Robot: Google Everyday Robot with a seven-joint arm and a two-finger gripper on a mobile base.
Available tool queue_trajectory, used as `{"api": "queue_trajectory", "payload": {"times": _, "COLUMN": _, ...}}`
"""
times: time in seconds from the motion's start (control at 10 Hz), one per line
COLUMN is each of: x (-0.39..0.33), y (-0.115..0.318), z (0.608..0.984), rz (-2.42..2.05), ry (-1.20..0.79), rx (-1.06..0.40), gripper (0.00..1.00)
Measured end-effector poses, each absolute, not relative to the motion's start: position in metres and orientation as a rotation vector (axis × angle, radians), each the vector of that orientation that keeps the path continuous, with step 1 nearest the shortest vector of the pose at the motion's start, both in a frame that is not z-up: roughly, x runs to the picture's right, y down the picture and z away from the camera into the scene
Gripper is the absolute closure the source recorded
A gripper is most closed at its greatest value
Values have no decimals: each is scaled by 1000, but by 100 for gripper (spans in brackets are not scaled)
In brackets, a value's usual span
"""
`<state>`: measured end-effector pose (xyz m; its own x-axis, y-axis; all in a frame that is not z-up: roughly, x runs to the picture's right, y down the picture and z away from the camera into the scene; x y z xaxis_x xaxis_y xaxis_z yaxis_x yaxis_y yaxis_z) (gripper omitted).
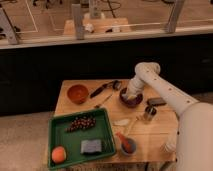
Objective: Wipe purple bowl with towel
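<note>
Soft, even indoor light with faint, short shadows.

I'm holding the hand [131, 93], fingers closed, down inside the purple bowl [136, 103] on the table [150, 137], the orange bowl [77, 93] sitting apart.

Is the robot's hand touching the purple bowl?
Cannot tell. In the camera view the gripper is down inside the purple bowl, covering the spot where they would meet, so neither contact nor a gap shows plainly.
</note>
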<state>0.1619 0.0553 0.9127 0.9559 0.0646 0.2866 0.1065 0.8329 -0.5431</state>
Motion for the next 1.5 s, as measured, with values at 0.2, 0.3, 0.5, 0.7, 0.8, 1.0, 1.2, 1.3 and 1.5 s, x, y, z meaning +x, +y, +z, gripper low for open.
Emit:
{"api": "queue_trajectory", "payload": {"times": 0.2, "x": 170, "y": 59, "z": 906, "rz": -30, "ry": -299, "rx": -592, "gripper": 94}}
{"api": "queue_trajectory", "payload": {"times": 0.3, "x": 173, "y": 61, "z": 904, "rz": -35, "ry": -297, "rx": -595, "gripper": 94}}
{"api": "queue_trajectory", "payload": {"times": 0.5, "x": 179, "y": 66, "z": 899, "rz": -47, "ry": -292, "rx": -601, "gripper": 94}}
{"api": "queue_trajectory", "payload": {"times": 0.7, "x": 186, "y": 71, "z": 896, "rz": -60, "ry": -279, "rx": -608, "gripper": 94}}
{"api": "queue_trajectory", "payload": {"times": 0.8, "x": 190, "y": 72, "z": 895, "rz": -60, "ry": -271, "rx": -611, "gripper": 94}}
{"api": "queue_trajectory", "payload": {"times": 1.0, "x": 200, "y": 72, "z": 899, "rz": -47, "ry": -257, "rx": -612, "gripper": 94}}
{"api": "queue_trajectory", "payload": {"times": 1.2, "x": 203, "y": 64, "z": 905, "rz": -35, "ry": -253, "rx": -601, "gripper": 94}}
{"api": "queue_trajectory", "payload": {"times": 1.3, "x": 201, "y": 60, "z": 907, "rz": -36, "ry": -256, "rx": -594, "gripper": 94}}
{"api": "queue_trajectory", "payload": {"times": 1.5, "x": 195, "y": 51, "z": 914, "rz": -40, "ry": -262, "rx": -579, "gripper": 94}}
